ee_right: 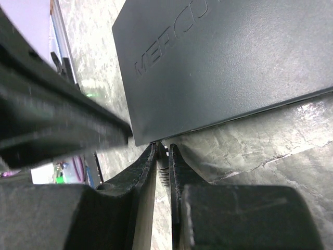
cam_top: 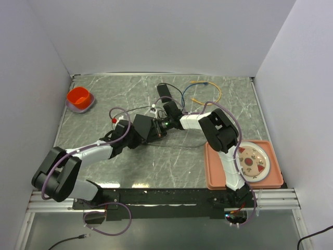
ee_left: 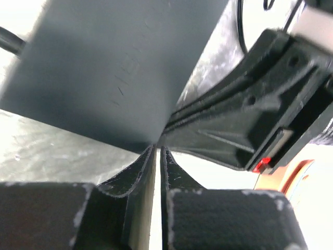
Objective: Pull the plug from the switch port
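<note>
The flat matte-black switch box lies mid-table; it fills the upper left of the left wrist view and shows raised lettering in the right wrist view. My right gripper is shut on a small ribbed plug right at the box's side edge near a corner. In the top view the right gripper meets the box from the right and the plug is hidden. My left gripper is shut, nothing between its pads, tips against the box's near corner. It reaches in from the left.
A black adapter brick with a thin lead lies behind the grippers. Yellow and blue cable lies at the back. An orange bowl stands back left. A salmon tray with a plate sits front right. Walls enclose the table.
</note>
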You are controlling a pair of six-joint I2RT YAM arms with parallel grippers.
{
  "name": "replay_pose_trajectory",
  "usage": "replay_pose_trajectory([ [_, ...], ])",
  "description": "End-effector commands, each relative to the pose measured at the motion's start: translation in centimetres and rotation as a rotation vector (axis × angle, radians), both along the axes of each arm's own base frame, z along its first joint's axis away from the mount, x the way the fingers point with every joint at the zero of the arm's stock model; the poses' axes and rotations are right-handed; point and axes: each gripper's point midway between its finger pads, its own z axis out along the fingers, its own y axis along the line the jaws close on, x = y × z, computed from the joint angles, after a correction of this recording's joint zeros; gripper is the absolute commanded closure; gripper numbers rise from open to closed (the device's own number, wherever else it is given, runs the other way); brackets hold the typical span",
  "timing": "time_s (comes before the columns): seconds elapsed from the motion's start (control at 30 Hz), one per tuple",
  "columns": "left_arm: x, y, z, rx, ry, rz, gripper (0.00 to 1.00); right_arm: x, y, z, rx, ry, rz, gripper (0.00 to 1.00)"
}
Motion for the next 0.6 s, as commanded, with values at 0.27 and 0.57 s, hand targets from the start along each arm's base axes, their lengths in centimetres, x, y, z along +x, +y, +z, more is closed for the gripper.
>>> replay_pose_trajectory([
  [0.27,-0.1,-0.8,-1.7,0.041,0.053,-0.027,0.85,-1.6,-1.6,-4.4,-0.147,0.026,-0.006,1.0],
  [0.57,0.3,0.0,-2.8,0.021,0.102,-0.004,0.85,-2.7,-2.8,-5.1,-0.187,0.035,-0.009,1.0],
])
